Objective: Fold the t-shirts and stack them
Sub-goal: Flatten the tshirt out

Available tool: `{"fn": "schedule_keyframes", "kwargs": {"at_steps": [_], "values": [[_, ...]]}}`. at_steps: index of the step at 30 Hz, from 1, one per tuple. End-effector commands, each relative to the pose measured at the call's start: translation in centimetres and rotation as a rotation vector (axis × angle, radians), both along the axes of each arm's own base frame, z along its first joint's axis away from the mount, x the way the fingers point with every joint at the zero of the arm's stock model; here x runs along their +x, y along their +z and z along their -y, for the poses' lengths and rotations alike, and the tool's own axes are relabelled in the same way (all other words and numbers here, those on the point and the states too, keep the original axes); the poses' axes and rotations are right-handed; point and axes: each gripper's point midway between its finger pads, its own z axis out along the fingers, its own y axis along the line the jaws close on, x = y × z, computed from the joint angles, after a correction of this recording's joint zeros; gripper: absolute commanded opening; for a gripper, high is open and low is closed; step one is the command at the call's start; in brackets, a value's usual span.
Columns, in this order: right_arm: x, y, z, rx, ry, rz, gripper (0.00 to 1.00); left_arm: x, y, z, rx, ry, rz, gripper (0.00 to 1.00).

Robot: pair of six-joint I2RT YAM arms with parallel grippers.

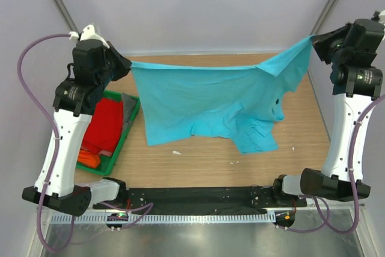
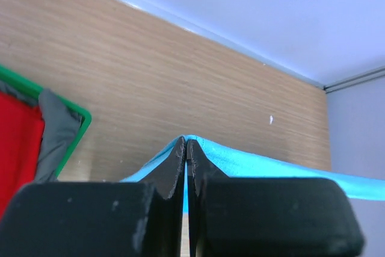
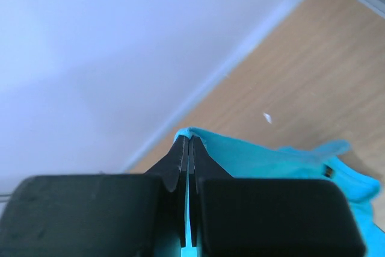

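The turquoise-blue t-shirt (image 1: pixel 204 103) hangs stretched in the air between both grippers, its lower part sagging over the table with a small dark mark near its right side. My left gripper (image 1: pixel 127 63) is shut on its left corner, and the cloth (image 2: pixel 264 165) shows past the fingertips in the left wrist view. My right gripper (image 1: pixel 314 38) is shut on its right corner, the cloth (image 3: pixel 264 161) showing in the right wrist view. The red t-shirt (image 1: pixel 102 124) and the orange t-shirt (image 1: pixel 89 159) lie in the green tray (image 1: pixel 127 129) at the left.
A grey cloth (image 1: pixel 129 112) lies at the tray's far corner, also in the left wrist view (image 2: pixel 57 130). Small white specks (image 1: pixel 176 152) lie on the wooden table. White walls close off the back and both sides.
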Motion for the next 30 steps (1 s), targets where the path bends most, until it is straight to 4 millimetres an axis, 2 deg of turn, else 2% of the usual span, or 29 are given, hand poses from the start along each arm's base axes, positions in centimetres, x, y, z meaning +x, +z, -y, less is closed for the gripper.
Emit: {"fn": "schedule_keyframes", "kwargs": {"at_steps": [1,2,4,6,8,9,12,14,15,16,18,19,20,22,26,28,30], "values": [[-0.2,8.5,-0.5,0.023,0.006,0.247,0.01,0.6,5.1,0.1,0.042,-0.053,0.135,0.0],[-0.4,9.9,-0.6,0.026,0.01,0.285,0.01,0.3,7.7,0.2,0.034,-0.065,0.202,0.0],[-1.4,13.7,-1.2,0.014,0.027,0.4,0.01,-0.1,10.0,0.6,0.023,-0.094,0.265,0.0],[-2.8,16.3,-1.7,0.001,0.04,0.474,0.01,-0.9,12.7,0.5,0.023,-0.105,0.34,0.0],[-4.2,18.1,-2.1,-0.026,0.054,0.526,0.01,-1.8,14.3,0.3,0.031,-0.109,0.386,0.0],[-5.8,19.5,-2.4,-0.058,0.055,0.564,0.01,-2.4,15.0,0.1,0.032,-0.107,0.406,0.0],[-8.7,21.2,-2.6,-0.113,0.031,0.621,0.01,-4.5,16.3,-0.6,0.033,-0.104,0.454,0.0],[-12.0,23.0,-2.9,-0.17,0.01,0.688,0.01,-5.5,16.8,-0.7,0.035,-0.112,0.483,0.0],[-12.9,23.3,-3.0,-0.185,0.0,0.703,0.01,-6.9,17.6,-1.0,0.036,-0.118,0.517,0.0],[-15.6,24.4,-3.4,-0.217,-0.011,0.755,0.01,-7.5,17.9,-1.0,0.041,-0.121,0.529,0.0],[-17.4,24.8,-3.2,-0.234,-0.044,0.791,0.01,-9.3,19.0,-1.3,0.042,-0.128,0.572,0.0],[-19.6,25.6,-3.7,-0.259,-0.047,0.836,0.01,-10.0,19.3,-1.3,0.041,-0.132,0.588,0.0],[-20.5,25.8,-3.2,-0.261,-0.087,0.847,0.01,-10.7,19.9,-1.5,0.037,-0.13,0.606,0.0],[-23.1,26.6,-3.7,-0.294,-0.098,0.897,0.01,-12.2,20.9,-1.9,0.031,-0.129,0.646,0.0],[-26.2,27.9,-4.0,-0.327,-0.125,0.958,0.01,-13.9,22.5,-2.4,0.037,-0.122,0.7,0.0],[-26.4,28.1,-4.1,-0.326,-0.125,0.967,0.01,-13.9,22.6,-2.3,0.05,-0.128,0.701,0.0],[-25.4,28.0,-3.8,-0.321,-0.129,0.955,0.01,-13.4,22.4,-2.6,0.069,-0.109,0.694,0.0]]}}
